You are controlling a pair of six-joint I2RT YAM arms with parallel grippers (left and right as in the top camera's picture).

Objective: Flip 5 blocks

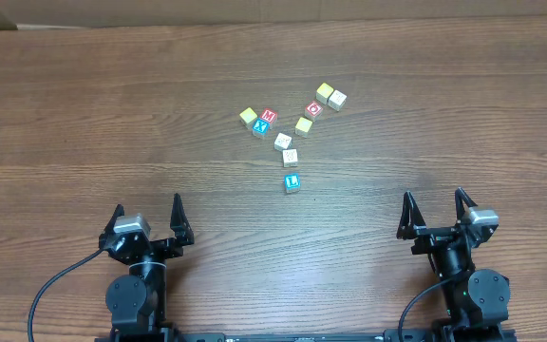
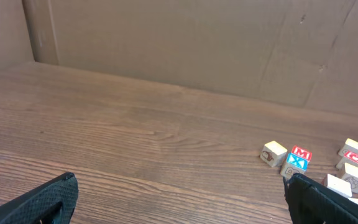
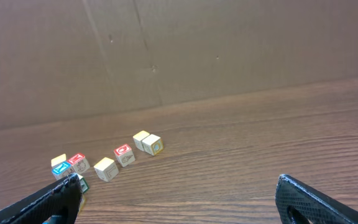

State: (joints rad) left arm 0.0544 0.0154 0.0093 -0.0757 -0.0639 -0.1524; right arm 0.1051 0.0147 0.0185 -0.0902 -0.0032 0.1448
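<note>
The left gripper [image 1: 148,207] is held spread and empty at the near edge of the bench [image 1: 84,114]. The blocks [image 1: 290,155] are clustered mid-bench, well apart from it; the isolated teal L block [image 1: 292,181] is best taken first. The right gripper [image 1: 434,198] is likewise spread.

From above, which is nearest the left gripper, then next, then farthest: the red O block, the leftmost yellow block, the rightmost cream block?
From the left gripper:
1. Leftmost yellow wooden block, cluster's left end.
2. Red O wooden block, upper right.
3. Rightmost cream wooden block, far right end.
</note>
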